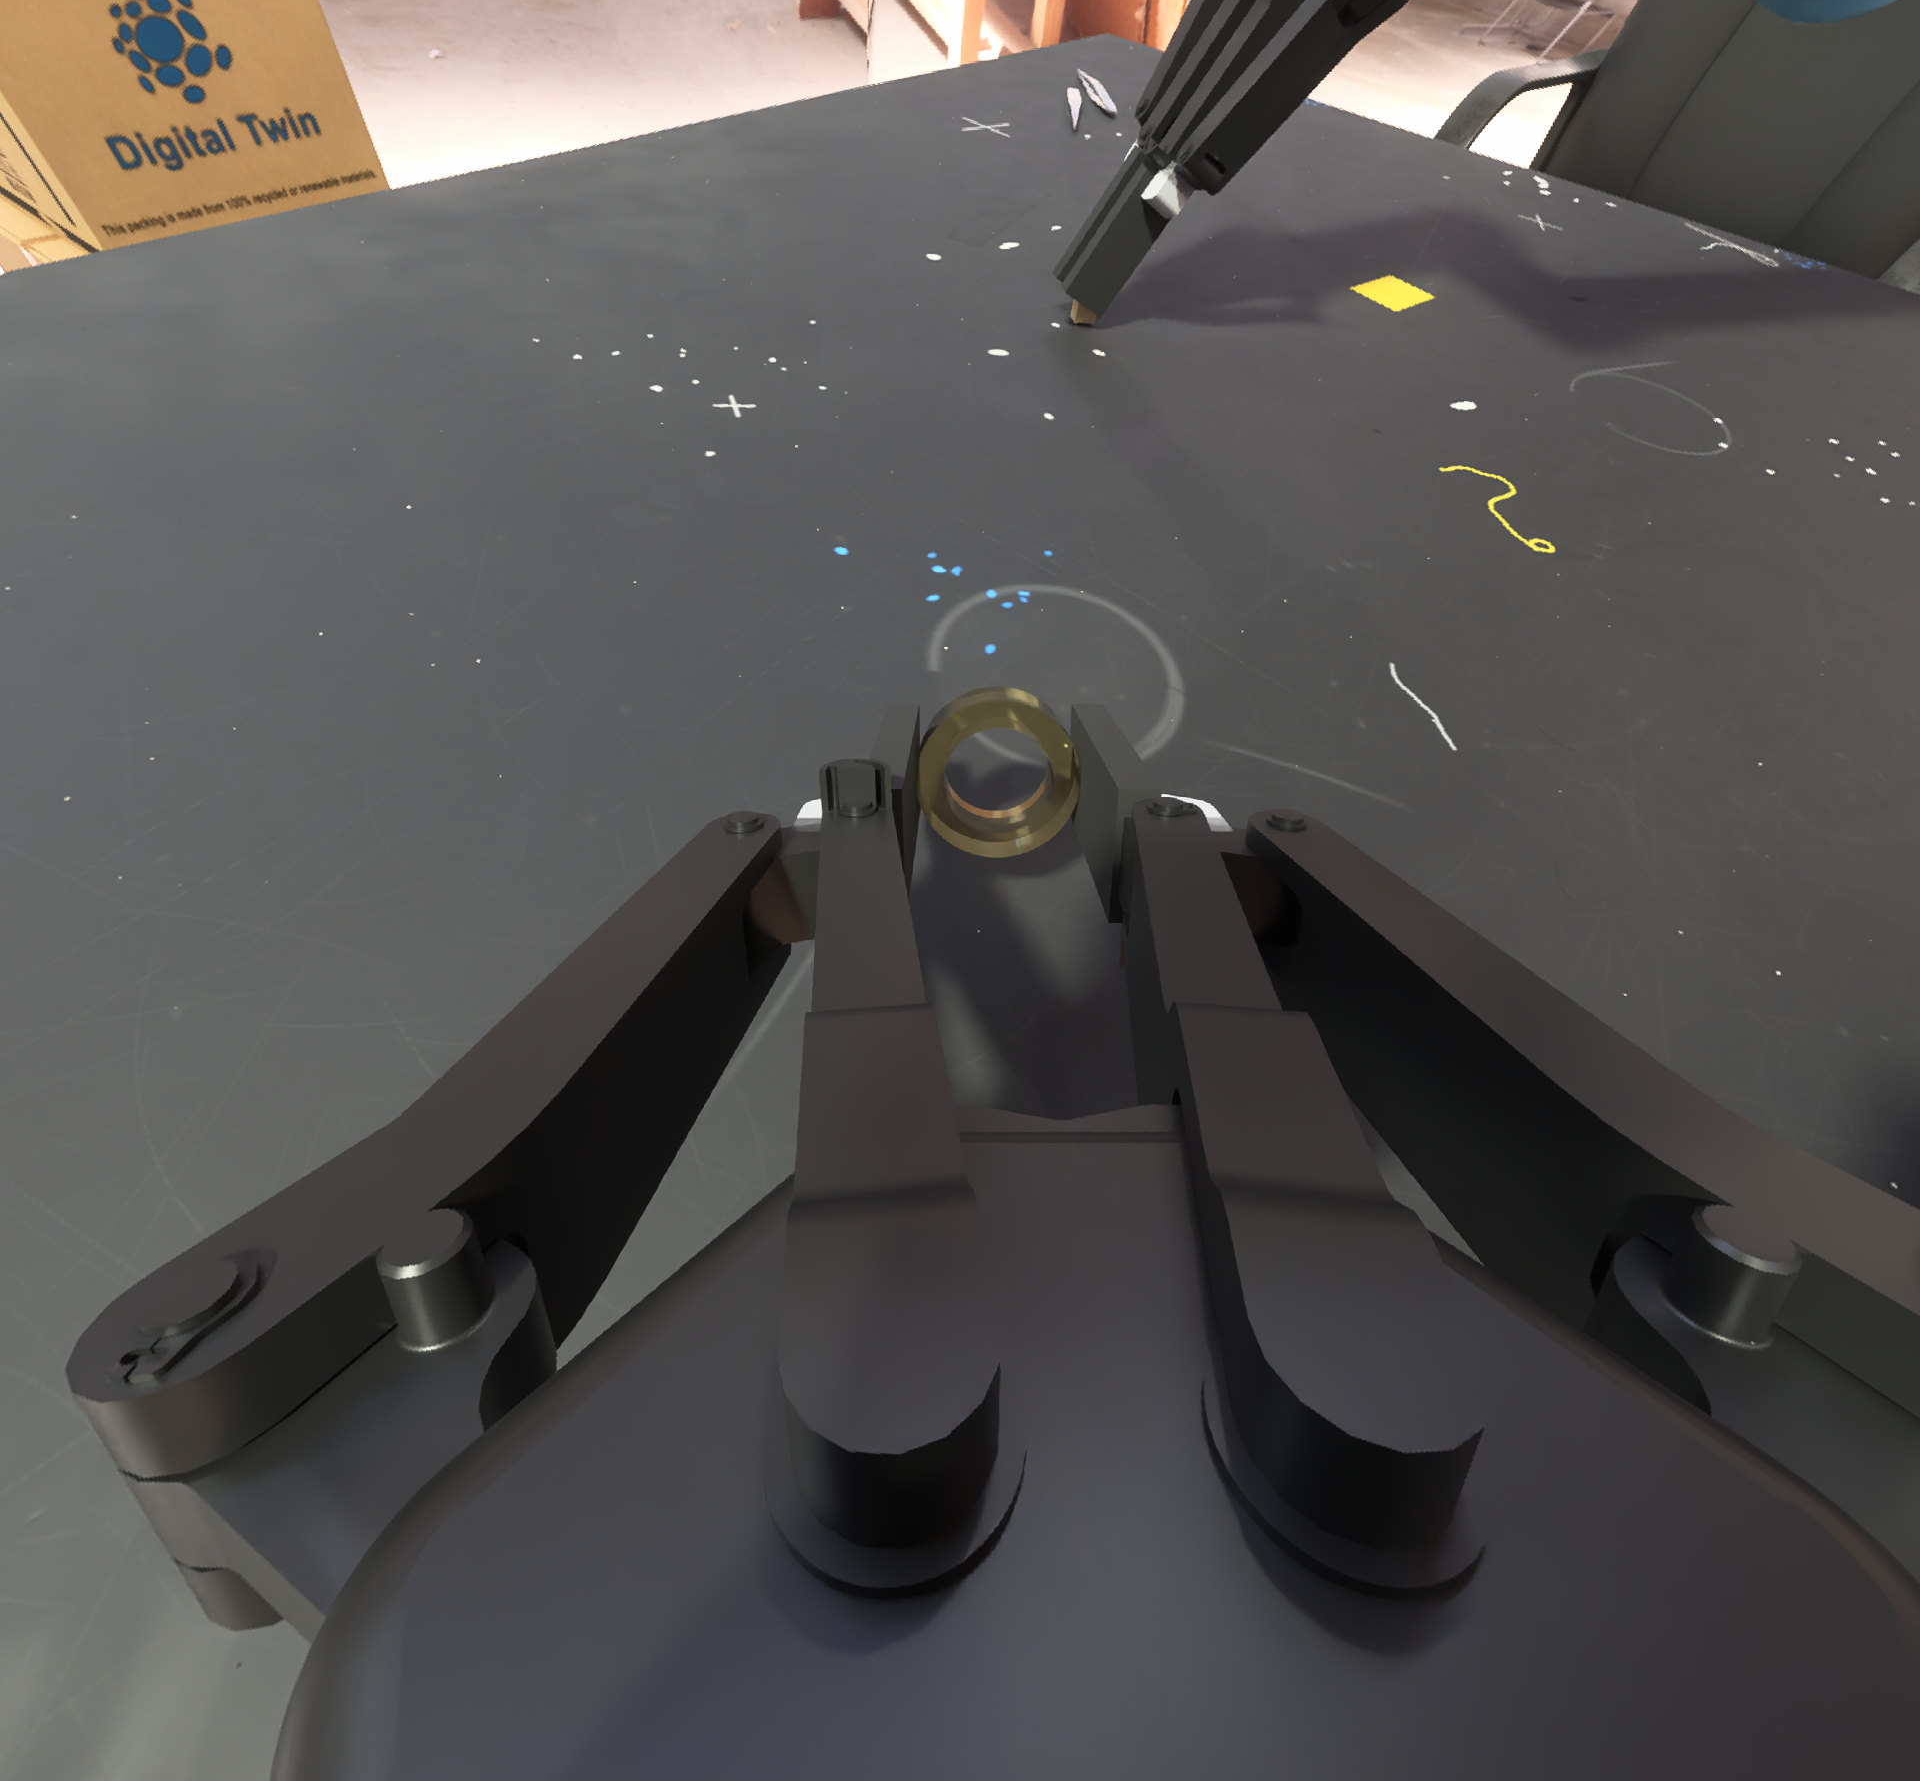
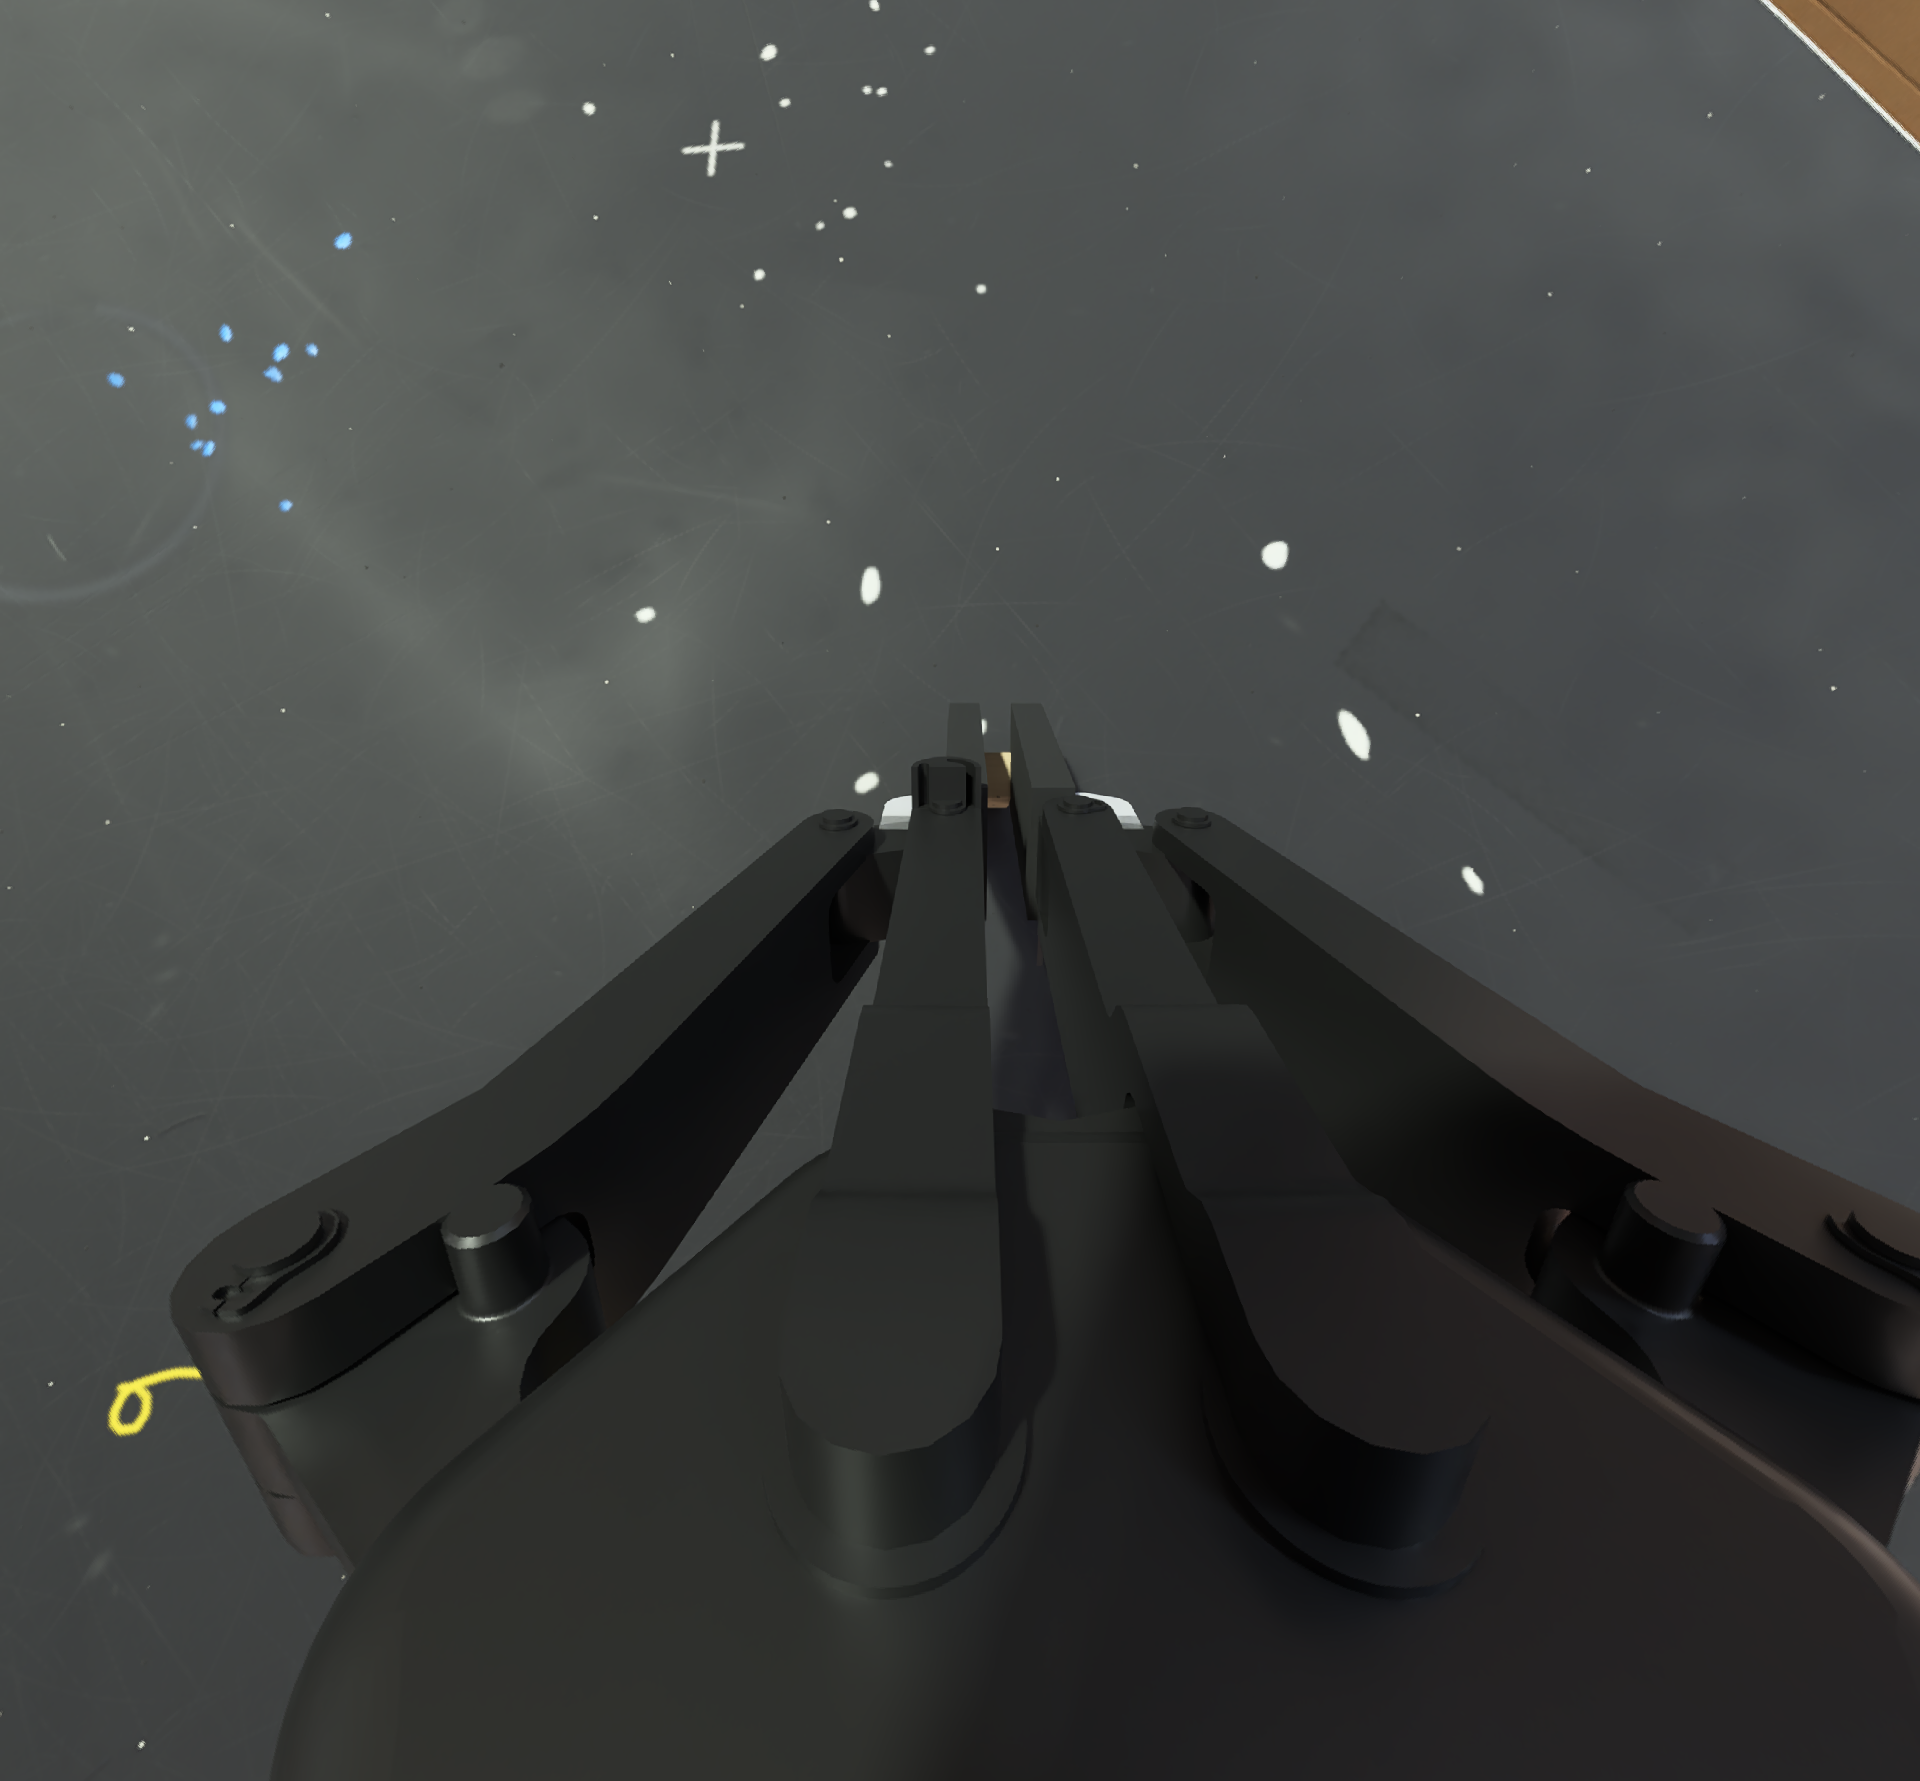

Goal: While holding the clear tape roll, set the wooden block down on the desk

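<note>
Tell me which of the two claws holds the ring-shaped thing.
The left claw: its fingers clamp the clear tape roll. The right claw pinches only the small wooden block, down near the desk.

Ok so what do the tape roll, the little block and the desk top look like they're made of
Clear tape roll: glossy, see-through yellowish plastic film; the desk shows through its wall. Wooden block: pale tan and matte, likely bare wood, though only a sliver shows between the right gripper's fingers. Desk: dark grey, dull-sheened hard surface, finely scratched and paint-flecked; the exact material is unclear.
</note>
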You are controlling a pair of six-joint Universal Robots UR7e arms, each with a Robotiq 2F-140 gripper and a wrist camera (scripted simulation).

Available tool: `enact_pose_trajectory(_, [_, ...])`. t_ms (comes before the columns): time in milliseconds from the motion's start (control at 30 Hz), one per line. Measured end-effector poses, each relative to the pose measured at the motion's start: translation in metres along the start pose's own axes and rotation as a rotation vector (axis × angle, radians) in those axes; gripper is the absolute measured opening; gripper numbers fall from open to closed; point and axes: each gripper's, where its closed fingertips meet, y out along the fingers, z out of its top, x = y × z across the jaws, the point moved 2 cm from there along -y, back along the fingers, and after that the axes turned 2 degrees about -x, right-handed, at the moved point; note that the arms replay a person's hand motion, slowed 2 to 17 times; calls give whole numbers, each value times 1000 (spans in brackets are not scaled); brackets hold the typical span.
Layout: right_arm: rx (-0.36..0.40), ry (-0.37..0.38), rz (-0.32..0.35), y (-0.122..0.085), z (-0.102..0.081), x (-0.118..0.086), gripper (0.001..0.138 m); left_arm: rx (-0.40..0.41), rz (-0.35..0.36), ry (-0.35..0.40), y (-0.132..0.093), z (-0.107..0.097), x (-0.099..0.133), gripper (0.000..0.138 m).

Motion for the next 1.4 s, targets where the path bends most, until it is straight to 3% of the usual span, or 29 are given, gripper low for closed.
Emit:
enact_pose_trajectory(367, [91,-18,-5,-26,14,-11,8,21,6,-10,-5,0,-1,39])
enact_pose_trajectory(733, [154,-58,8,-71,11,-44,8,41,19,-4,-12,5,-4,39])
enact_pose_trajectory(1067, [135,-79,19,-96,-19,-81,8,38,22,18,-13,5,0,39])
enact_pose_trajectory(1400, [57,-54,51,-89,-72,-109,8,40,15,29,-13,7,4,39])
